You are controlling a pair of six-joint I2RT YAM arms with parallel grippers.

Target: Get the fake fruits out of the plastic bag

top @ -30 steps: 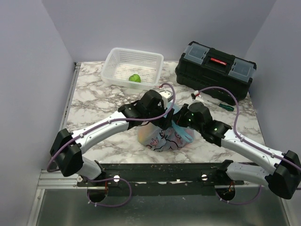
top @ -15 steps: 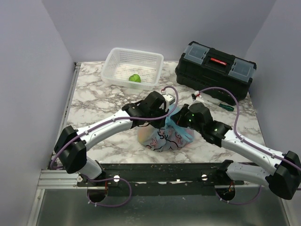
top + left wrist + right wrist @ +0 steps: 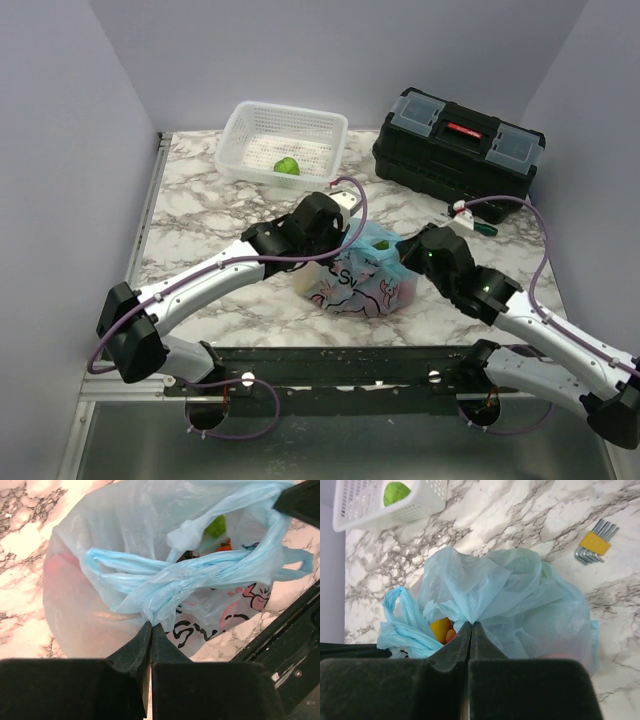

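I see the white lattice basket (image 3: 250, 175) by the worktop's far edge. My left gripper (image 3: 151, 626) is pinched tight on a twisted, rope-like handle of the plastic bag (image 3: 365, 280), a thin, crinkled light-blue film slumped near the middle of the near edge. Glossy fake fruits (image 3: 441, 629) show through its mouth. My right gripper (image 3: 471, 625) is clamped on a peaked fold of the film.
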